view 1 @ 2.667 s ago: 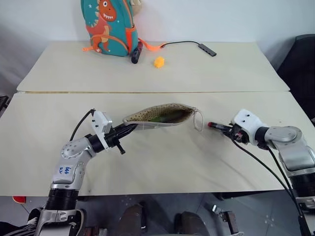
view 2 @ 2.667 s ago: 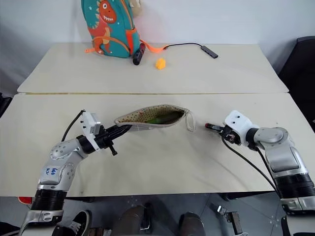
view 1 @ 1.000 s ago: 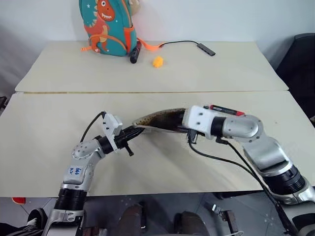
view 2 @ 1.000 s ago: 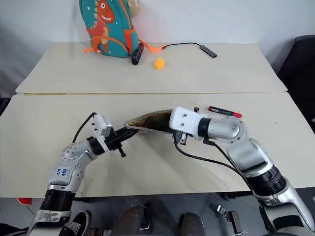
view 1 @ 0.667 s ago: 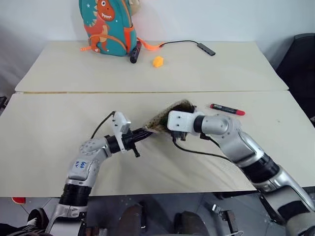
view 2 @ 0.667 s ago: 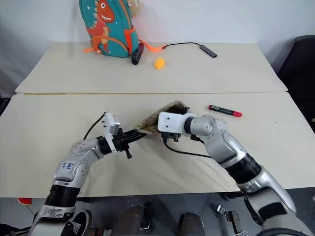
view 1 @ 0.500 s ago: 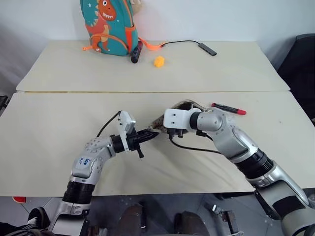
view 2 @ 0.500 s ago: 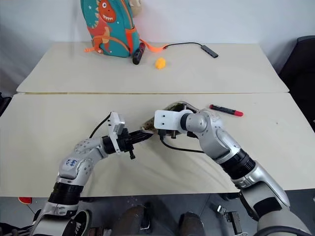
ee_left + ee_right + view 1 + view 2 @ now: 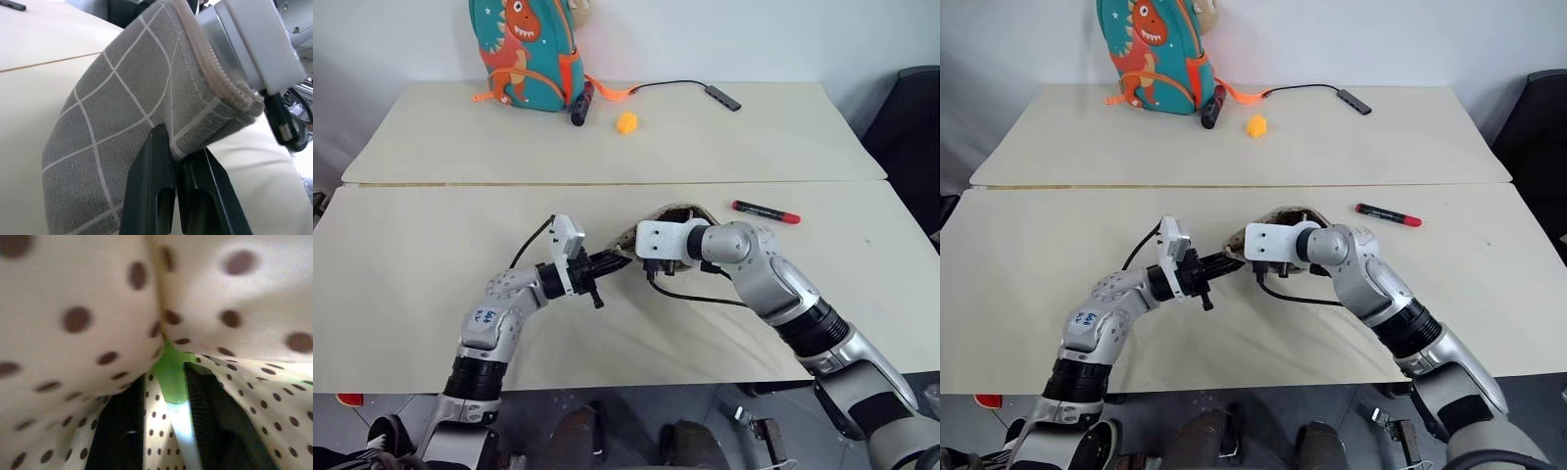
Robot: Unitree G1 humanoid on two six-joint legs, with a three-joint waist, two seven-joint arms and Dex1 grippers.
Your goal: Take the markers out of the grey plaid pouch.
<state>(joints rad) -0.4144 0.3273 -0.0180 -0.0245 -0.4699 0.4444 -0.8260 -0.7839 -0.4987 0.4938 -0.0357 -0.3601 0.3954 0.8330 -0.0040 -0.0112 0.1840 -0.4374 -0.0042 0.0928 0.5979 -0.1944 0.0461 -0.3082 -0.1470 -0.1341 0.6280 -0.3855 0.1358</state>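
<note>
On the desk (image 9: 431,245), the grey plaid pouch (image 9: 122,127) is bunched up at the middle between both arms. The left pincer (image 9: 177,161) is clamped tight on the pouch's corner. The right pincer (image 9: 168,396) is pushed inside, its fingers parted either side of the green marker (image 9: 171,377). The red marker (image 9: 766,211) lies well right of the pouch.

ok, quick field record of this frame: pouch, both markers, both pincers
pouch: grey plaid pouch, lifted at one end, dotted lining showing inside
left pincer: left pincer shut on a corner of the pouch
right pincer: right pincer inside the pouch, fingers either side of the green marker; grip cannot be told
red marker: red marker out, lying on the table beside the right arm
left to do: green marker not yet out
</note>
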